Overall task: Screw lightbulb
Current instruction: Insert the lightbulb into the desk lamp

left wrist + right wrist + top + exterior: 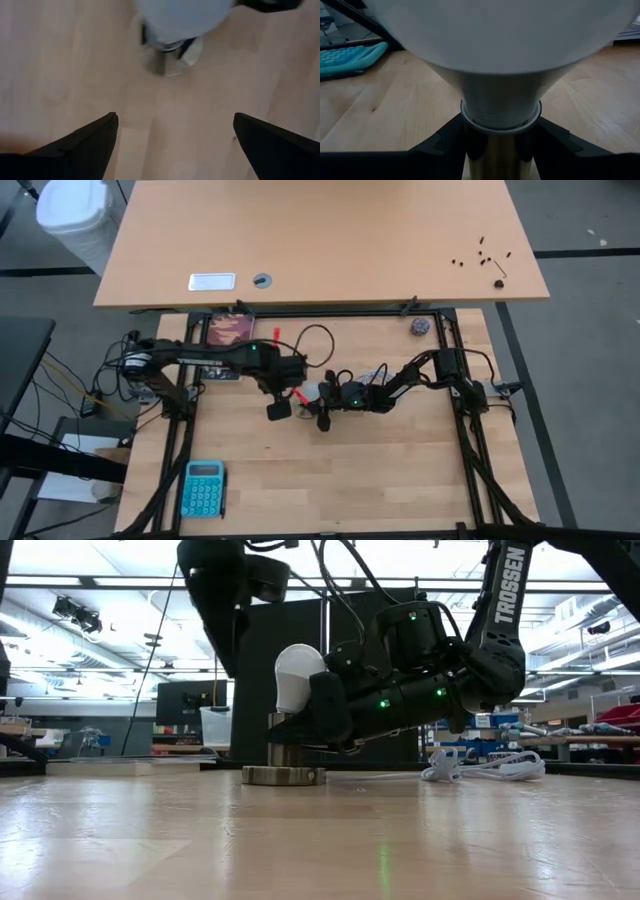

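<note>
The white lightbulb stands upright, glass up, on a brass socket tube that rises from a round metal disc on the wooden table. It also shows in the high view. My right gripper reaches in level from the table's right and is shut around the brass socket tube below the bulb. My left gripper is open and empty. It hangs above the table just left of the bulb and points down. My right gripper has one finger on each side of the brass socket tube, just under the white collar where the brass part begins. The fingers come in level from the table's right. The bulb stands upright on the socket.
A white cord runs from the socket across the table toward the right. A teal calculator lies at the near left. A small purplish-grey ball sits at the far right. A dark book lies at the far edge.
</note>
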Controlling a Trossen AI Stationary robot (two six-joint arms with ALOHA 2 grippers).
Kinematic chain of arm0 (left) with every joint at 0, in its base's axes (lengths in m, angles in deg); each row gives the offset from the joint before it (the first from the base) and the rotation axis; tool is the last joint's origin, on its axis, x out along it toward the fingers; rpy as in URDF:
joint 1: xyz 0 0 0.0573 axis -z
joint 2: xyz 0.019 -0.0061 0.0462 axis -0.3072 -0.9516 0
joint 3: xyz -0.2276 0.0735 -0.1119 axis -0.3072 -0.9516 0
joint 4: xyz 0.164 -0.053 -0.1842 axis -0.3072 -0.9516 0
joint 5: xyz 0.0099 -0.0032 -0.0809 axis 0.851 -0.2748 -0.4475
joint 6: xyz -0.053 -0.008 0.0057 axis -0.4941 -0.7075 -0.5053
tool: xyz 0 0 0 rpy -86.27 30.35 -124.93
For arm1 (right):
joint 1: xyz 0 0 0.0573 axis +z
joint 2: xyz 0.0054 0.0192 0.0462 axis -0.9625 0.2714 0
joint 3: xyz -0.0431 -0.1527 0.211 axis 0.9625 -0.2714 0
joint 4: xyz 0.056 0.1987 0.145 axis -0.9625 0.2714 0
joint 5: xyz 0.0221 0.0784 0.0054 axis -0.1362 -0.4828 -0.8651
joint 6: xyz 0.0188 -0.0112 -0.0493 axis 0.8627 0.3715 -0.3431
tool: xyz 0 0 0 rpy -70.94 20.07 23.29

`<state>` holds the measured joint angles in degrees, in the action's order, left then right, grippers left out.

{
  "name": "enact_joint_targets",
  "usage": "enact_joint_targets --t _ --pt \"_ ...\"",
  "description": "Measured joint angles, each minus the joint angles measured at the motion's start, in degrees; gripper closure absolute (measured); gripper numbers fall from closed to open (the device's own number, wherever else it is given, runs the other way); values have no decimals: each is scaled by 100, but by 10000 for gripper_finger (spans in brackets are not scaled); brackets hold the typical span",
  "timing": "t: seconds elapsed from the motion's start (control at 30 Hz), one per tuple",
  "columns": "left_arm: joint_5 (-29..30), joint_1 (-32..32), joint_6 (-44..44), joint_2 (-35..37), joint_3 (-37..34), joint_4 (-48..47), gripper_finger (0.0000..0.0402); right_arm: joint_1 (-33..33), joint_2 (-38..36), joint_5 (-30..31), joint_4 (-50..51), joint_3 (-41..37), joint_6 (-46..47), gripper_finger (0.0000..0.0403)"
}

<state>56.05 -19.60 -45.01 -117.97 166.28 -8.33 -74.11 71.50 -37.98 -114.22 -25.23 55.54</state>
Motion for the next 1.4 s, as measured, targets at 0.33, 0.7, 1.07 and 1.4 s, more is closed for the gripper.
enact_joint_targets --t 0.33,0.7,1.07,1.4 --pt "332 207 -5 -290 28 932 5 0 0 0 -2 0 1 217" --pt "590 204 145 -621 31 1282 5 0 0 -2 -7 0 1 217" --pt "885 198 1107 -689 36 1676 6 0 0 -2 -24 0 3 217" --pt "755 39 1267 -914 33 1886 7 0 0 -2 -39 2 42 217"
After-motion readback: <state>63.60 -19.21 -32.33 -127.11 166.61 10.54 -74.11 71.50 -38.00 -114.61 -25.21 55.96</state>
